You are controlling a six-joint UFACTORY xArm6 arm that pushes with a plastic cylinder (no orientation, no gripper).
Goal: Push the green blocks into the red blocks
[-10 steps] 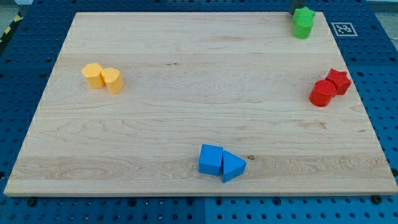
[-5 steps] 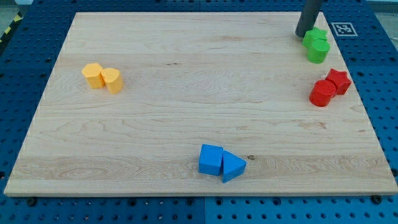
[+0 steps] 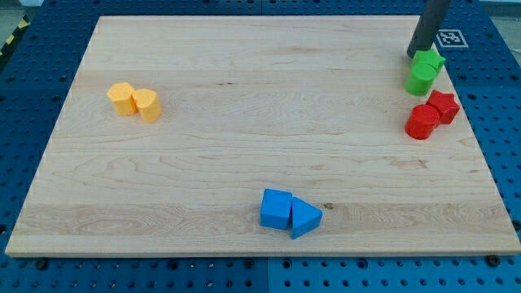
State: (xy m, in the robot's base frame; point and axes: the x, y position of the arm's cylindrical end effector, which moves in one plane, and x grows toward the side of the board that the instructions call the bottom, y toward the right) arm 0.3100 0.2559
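Two green blocks sit together at the view's right: a green cylinder [image 3: 421, 79] and a green star-like block [image 3: 431, 61] behind it. My tip [image 3: 417, 54] touches their upper left side. Just below them, a small gap away, are a red cylinder [image 3: 422, 122] and a red star [image 3: 444, 107], touching each other near the board's right edge.
Two orange blocks [image 3: 134, 102] sit at the view's left. A blue cube [image 3: 276, 208] and a blue triangular block [image 3: 305, 218] sit at the bottom centre. A fiducial tag [image 3: 449, 37] lies off the wooden board's [image 3: 244, 122] top right corner.
My tip has moved down and to the right, pushing the two green blocks from the top right corner down toward the red blocks. The other blocks have not moved.
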